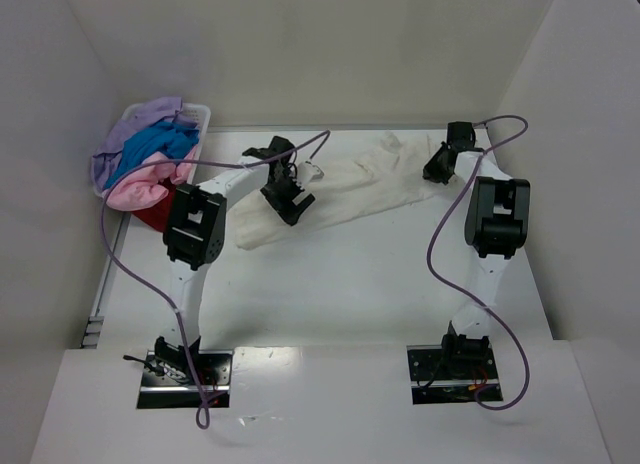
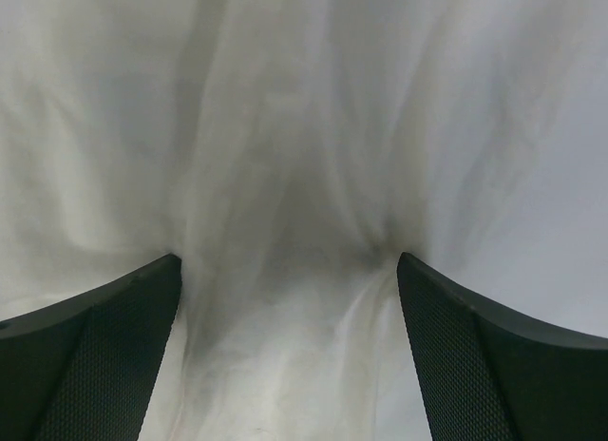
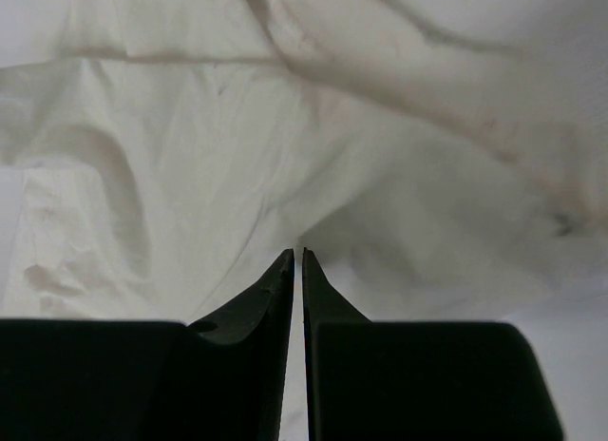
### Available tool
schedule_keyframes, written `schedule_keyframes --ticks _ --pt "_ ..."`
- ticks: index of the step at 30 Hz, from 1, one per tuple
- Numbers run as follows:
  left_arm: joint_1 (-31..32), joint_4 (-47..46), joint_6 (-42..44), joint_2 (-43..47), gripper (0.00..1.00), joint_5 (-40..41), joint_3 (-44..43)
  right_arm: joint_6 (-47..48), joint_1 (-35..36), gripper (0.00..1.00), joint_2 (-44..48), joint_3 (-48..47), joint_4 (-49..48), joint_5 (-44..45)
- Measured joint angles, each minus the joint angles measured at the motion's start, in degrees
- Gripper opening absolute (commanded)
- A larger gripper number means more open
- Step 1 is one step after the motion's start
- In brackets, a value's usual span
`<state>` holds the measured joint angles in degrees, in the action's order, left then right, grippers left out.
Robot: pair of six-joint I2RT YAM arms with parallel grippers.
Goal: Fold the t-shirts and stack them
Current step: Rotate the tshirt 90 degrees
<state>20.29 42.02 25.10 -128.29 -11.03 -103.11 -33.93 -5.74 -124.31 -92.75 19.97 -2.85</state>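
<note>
item 1, left gripper [image 1: 290, 196], left of centre in the top view: jaws spread wide, holding nothing. in the left wrist view both fingers [image 2: 104, 355] press down into cloth at the lower corners, with a ridge of it bunched between them.

item 2, cream-white t-shirt [image 1: 350, 184]: lies on the table [image 1: 330, 304] as a long crumpled band, running from lower left of centre to the upper right. not flat, not yet folded.

item 3, right gripper [image 1: 438, 166], upper right of the top view, at the band's far end: jaws drawn to a thin slit. in the right wrist view creases run toward the tips at lower centre, so it is judged to be pinching a fold of the shirt. how much cloth sits between the tips cannot be told.

item 4, remaining t-shirts [image 1: 150, 169]: lilac, blue, pink and red, heaped in the white basket [image 1: 200, 110] at upper left.

assessment: the step in hand is judged to be spreading the cream shirt before its first fold.

recommendations: close the left jaws on the bunched ridge only, taking a single edge if possible and not a thick wad. then draw the two holds apart along the band until the wrinkles go, keeping the cloth low on the table so it does not roll.

risk: the thin pinch on the right may slip under tension.
</note>
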Motion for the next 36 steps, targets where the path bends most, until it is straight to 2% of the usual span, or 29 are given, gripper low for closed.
schedule_keyframes --ticks 3,11,18,23,27,29,36 --pt "2.3 0.7 -3.5 1.2 0.99 -2.8 1.6 0.1 0.2 0.12 0.0 -0.1 0.1 -0.6" --pt "4.9 -4.5 -16.6 8.3 0.99 -9.7 13.3 0.4 2.3 0.12 -1.6 -0.9 0.2 -1.7" --pt "14.9 -10.0 -29.6 12.1 0.99 -14.4 20.3 0.6 3.9 0.12 -3.9 -3.6 0.2 -2.3" --pt "22.1 -13.5 -37.6 12.3 0.99 -17.7 21.9 0.8 6.1 0.12 -6.0 -6.7 0.1 -2.7" --pt "24.8 -15.3 -40.7 12.7 0.99 -19.0 23.2 0.9 8.6 0.12 -9.0 -11.3 0.2 -3.9" --pt "25.1 -16.6 -42.2 13.1 0.99 -19.8 24.2 1.0 10.1 0.15 -10.8 -14.3 0.4 -4.7" --pt "25.9 -17.8 -45.1 13.6 0.99 -19.6 25.0 1.7 16.4 0.15 -17.6 -25.3 1.5 -6.5"
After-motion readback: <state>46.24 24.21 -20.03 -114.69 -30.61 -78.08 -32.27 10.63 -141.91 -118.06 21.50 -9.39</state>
